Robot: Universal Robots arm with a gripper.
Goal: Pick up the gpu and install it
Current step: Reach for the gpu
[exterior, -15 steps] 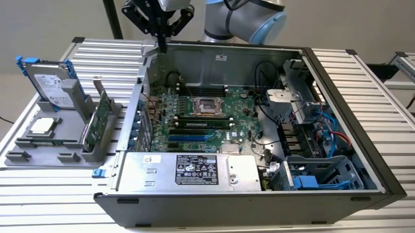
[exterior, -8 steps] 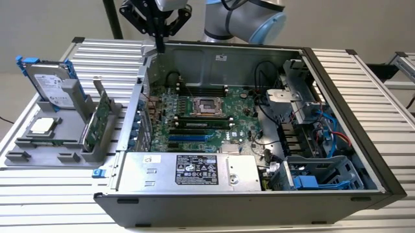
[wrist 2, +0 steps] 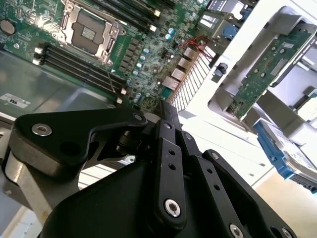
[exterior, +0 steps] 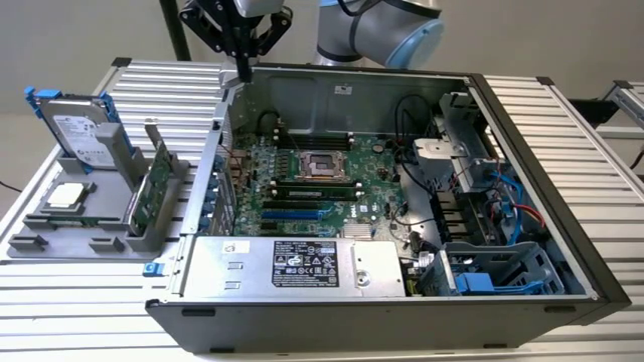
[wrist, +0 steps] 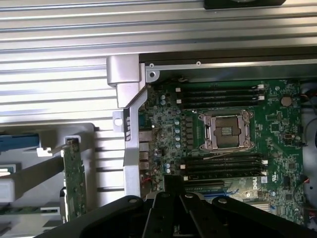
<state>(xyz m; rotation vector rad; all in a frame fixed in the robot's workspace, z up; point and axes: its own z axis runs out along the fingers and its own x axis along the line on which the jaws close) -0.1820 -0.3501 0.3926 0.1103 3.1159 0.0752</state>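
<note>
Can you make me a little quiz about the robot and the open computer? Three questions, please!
1. True or false: the gpu is already plugged into the motherboard.
2. Where does the gpu stand? A) upright in the gray holder beside the computer case; B) in the gripper; C) on the floor.
3. Fill in: the gripper, above a corner of the case, holds ____.

Key: 1 false; 2 A; 3 nothing.

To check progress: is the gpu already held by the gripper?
No, the gpu stands in the gray holder, away from the gripper.
</note>
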